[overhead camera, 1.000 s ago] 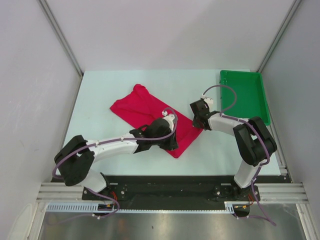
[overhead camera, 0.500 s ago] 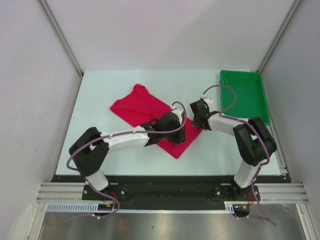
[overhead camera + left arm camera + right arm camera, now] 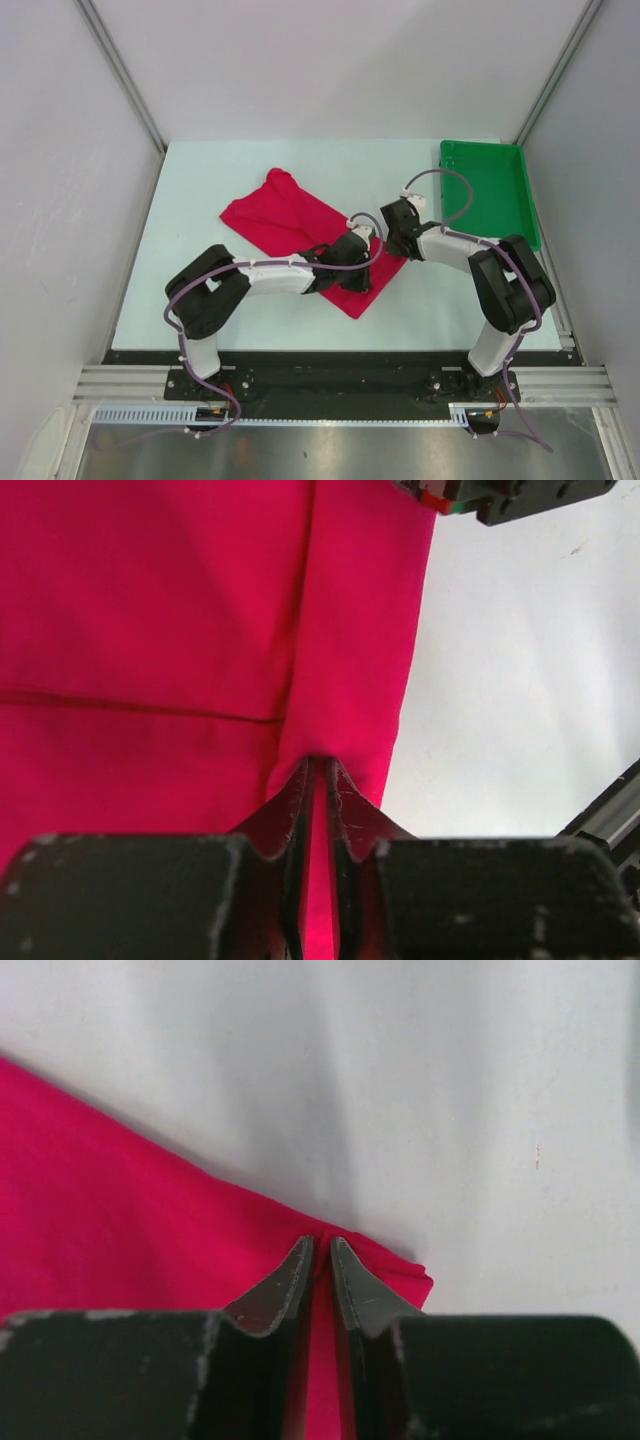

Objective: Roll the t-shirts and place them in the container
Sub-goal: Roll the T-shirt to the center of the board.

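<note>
We see the plain crimson-red cotton t-shirt (image 3: 285, 215) lying flat and folded into a long slanted band on the pale surface (image 3: 200, 180), running from far left towards near right. Both arms meet at its near-right end.

The left fingers (image 3: 275, 820) are nearly together on the cloth. A raised crease in the fabric runs straight up to their tips and red shows in the thin slit between them, so they are pinching a fold near the shirt's right edge.

The right fingers (image 3: 275, 1295) sit at a corner of the shirt with only a narrow slit between them and red cloth in that slit. We cannot tell whether they grip it or merely rest on it.

The rectangular green plastic tray (image 3: 481, 146) stands at the far right of the surface, well apart from the shirt. A loop of purple cable (image 3: 455, 180) from the right arm crosses over its left side in the overhead view.
</note>
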